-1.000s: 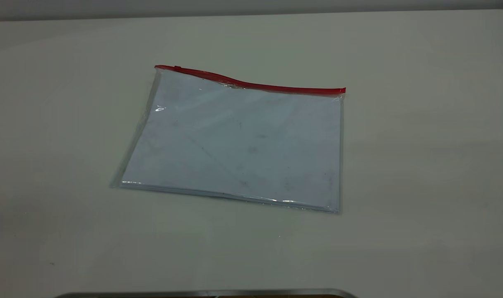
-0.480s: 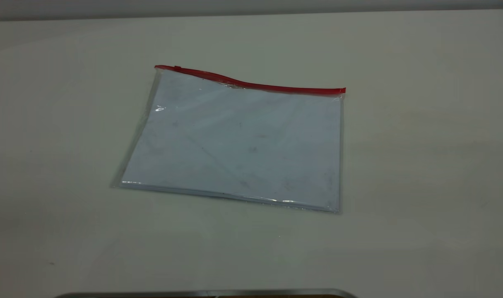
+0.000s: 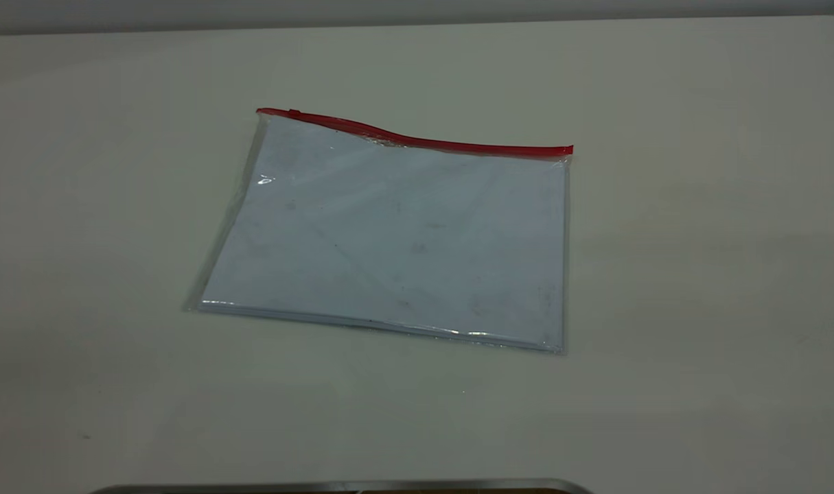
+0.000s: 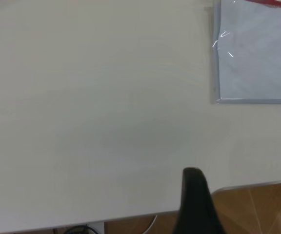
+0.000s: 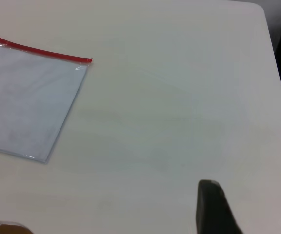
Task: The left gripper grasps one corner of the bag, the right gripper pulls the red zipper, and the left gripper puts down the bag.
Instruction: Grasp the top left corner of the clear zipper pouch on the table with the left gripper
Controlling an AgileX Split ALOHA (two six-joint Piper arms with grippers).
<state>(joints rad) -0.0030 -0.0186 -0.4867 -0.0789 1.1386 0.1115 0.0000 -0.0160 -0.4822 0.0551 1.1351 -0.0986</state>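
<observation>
While the bag (image 3: 389, 237) lies flat on the table (image 3: 698, 309), my left gripper is open and my right one part open; my left pinch may slip off it.

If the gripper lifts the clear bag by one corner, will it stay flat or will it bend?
The bag will probably bend: its red zipper edge already waves on the table, so the plastic looks thin and soft. The paper sheets inside may stiffen it somewhat. The glossy film could slip in a pinch.
</observation>
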